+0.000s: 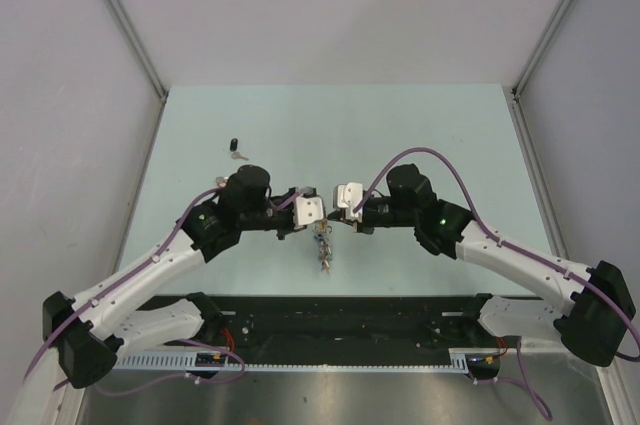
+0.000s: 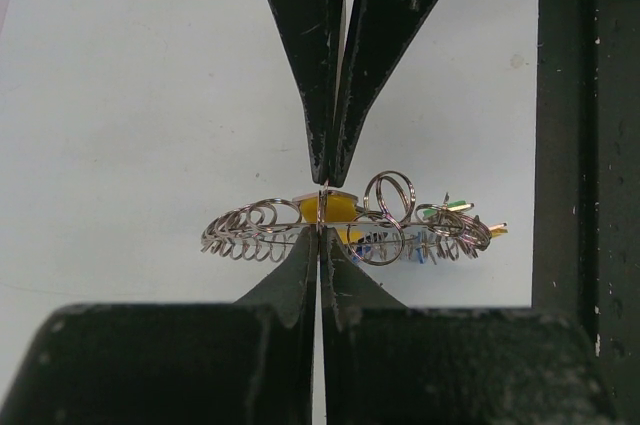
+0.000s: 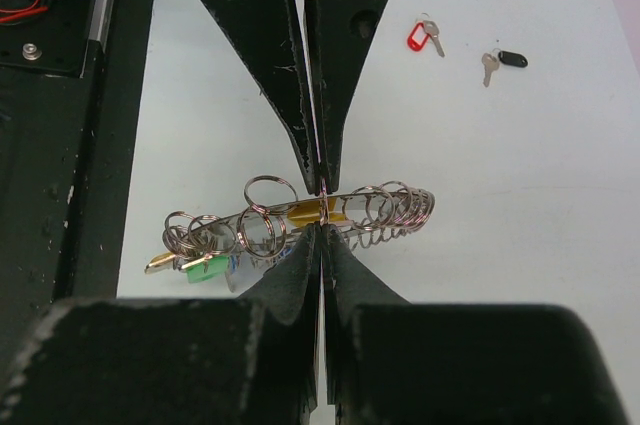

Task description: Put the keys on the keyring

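The keyring (image 2: 400,225) is a big silvery ring fringed with small rings and blue, green and orange tags, and it hangs between my two grippers at the table's middle (image 1: 322,245). My left gripper (image 2: 322,228) is shut on one rim. My right gripper (image 3: 321,228) is shut close beside it. A yellow key head (image 2: 325,208) shows inside the ring, right between the fingertips; whether it is threaded on I cannot tell. The red key (image 3: 420,37) and the black key (image 3: 505,60) lie apart on the table, beyond the left arm (image 1: 235,148).
A black rail frame (image 1: 330,320) runs along the table's near edge. Grey walls enclose the pale green tabletop (image 1: 330,125) on the left, right and back.
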